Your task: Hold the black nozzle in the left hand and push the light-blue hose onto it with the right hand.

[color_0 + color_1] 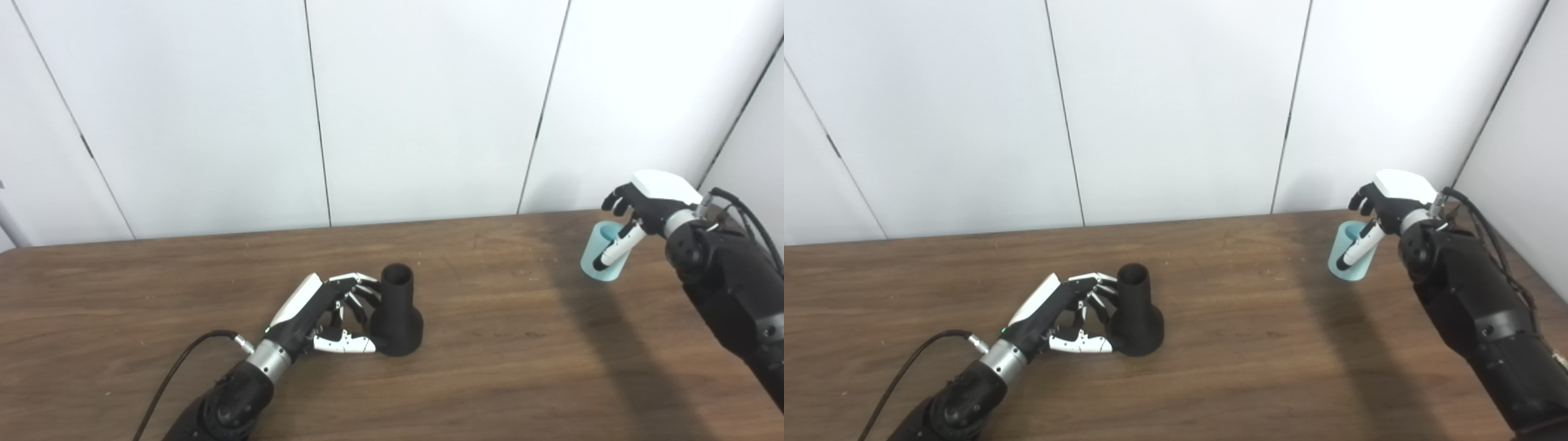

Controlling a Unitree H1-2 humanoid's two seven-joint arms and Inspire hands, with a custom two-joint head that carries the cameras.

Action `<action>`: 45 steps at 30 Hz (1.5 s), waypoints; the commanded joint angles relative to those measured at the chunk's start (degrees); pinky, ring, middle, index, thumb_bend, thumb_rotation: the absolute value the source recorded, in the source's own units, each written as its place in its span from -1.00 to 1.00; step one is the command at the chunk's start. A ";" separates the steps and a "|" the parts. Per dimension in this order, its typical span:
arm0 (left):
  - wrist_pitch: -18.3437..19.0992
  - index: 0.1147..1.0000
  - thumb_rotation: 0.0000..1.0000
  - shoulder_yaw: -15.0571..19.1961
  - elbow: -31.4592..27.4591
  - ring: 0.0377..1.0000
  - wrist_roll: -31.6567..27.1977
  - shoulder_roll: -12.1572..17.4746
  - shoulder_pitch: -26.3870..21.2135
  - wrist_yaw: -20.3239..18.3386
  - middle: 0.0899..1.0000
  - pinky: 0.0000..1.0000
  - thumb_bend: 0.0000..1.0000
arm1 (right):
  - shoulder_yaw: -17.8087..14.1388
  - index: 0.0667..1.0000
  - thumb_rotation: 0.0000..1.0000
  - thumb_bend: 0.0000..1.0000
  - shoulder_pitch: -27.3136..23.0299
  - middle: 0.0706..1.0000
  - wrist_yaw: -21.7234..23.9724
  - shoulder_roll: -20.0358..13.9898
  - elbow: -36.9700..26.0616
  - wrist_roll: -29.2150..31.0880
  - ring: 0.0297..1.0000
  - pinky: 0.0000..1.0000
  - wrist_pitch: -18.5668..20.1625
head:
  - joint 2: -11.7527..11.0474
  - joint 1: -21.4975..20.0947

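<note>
The black nozzle (pixel 397 318) stands upright on the wooden table (pixel 520 367), wide base down, narrow mouth up. My left hand (pixel 324 312) lies just left of it, fingers spread and curled toward its neck, thumb at its base; it does not wrap the nozzle. My right hand (pixel 643 208) is at the far right, part open at the short light-blue hose (pixel 591 245), thumb across its front. The hose stands upright on the table, well right of the nozzle. Both also show in the right eye view: the nozzle (pixel 1136 318) and the hose (pixel 1338 245).
A white panelled wall (pixel 429 110) runs behind the table's far edge. A black cable (pixel 177 367) trails from my left wrist. The right arm casts a shadow strip on the table (pixel 588 343) between nozzle and hose.
</note>
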 commanded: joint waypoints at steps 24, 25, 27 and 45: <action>3.00 0.13 -0.37 -1.86 3.12 -0.09 2.22 0.68 5.00 -5.32 0.15 -0.27 0.73 | 0.45 0.26 -0.71 0.88 -3.14 -0.05 -6.18 -2.12 4.52 0.57 -0.01 0.01 -5.32 | 0.54 0.12; 3.06 0.13 -0.37 -1.83 2.98 -0.09 2.19 0.71 5.03 -5.36 0.15 -0.27 0.73 | 0.69 0.25 -0.70 0.88 -3.07 -0.02 -6.25 -2.16 4.51 0.30 0.02 0.01 -5.24 | 0.68 0.24; 3.08 0.13 -0.38 -1.80 2.86 -0.09 2.15 0.75 5.06 -5.39 0.15 -0.27 0.73 | 1.04 0.24 -0.67 0.86 -3.00 0.03 -6.31 -2.20 4.50 0.07 -0.04 -0.16 -5.11 | 0.68 0.24; 3.26 0.13 -0.41 -1.68 2.83 -0.10 2.39 0.95 4.96 -5.25 0.15 -0.28 0.71 | 3.95 -0.07 -0.96 0.06 -2.79 -0.25 -4.08 -3.50 3.49 -0.36 -0.37 -0.49 -7.35 | 1.07 0.49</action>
